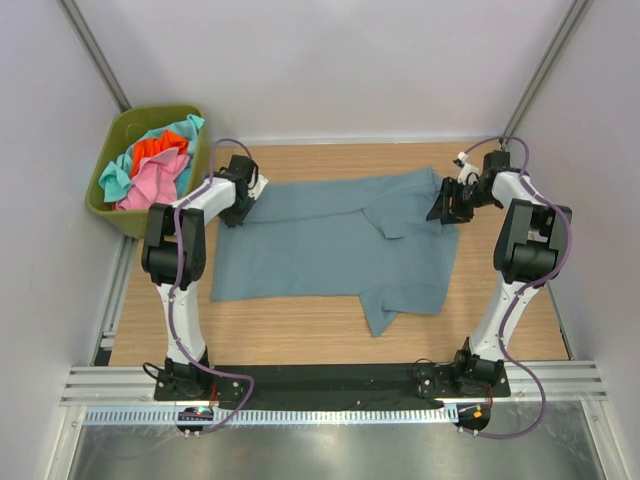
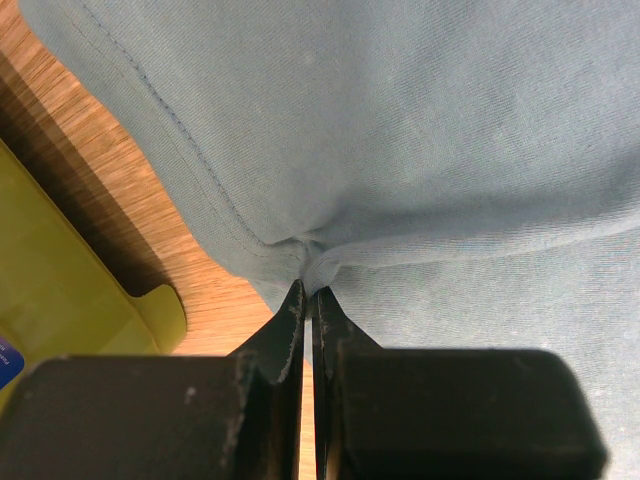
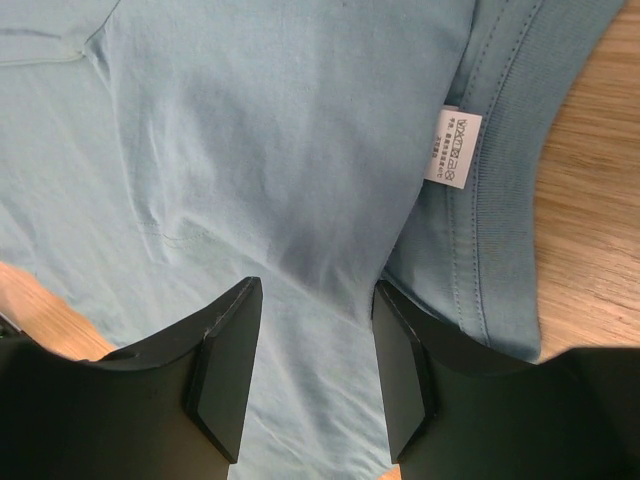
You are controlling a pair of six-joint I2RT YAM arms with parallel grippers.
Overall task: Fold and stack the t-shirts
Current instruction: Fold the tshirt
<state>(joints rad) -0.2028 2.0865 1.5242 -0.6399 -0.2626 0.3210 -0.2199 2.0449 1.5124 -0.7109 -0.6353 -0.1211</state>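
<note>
The slate-blue t-shirt (image 1: 330, 245) lies spread on the wooden table, its top part folded over near the right. My left gripper (image 1: 247, 203) is at the shirt's far left corner and is shut on a pinch of its hem (image 2: 308, 262). My right gripper (image 1: 448, 205) is at the shirt's far right, by the collar. It is open, its fingers (image 3: 225, 360) straddling the cloth (image 3: 300, 170) next to the collar and its white label (image 3: 452, 150). Pink, orange-red and turquoise t-shirts (image 1: 152, 165) lie bunched in the bin.
The olive-green bin (image 1: 120, 215) stands on the table's far left corner; its edge shows in the left wrist view (image 2: 60, 300). Bare wood (image 1: 300, 335) lies in front of the shirt. Grey walls close in at the back and both sides.
</note>
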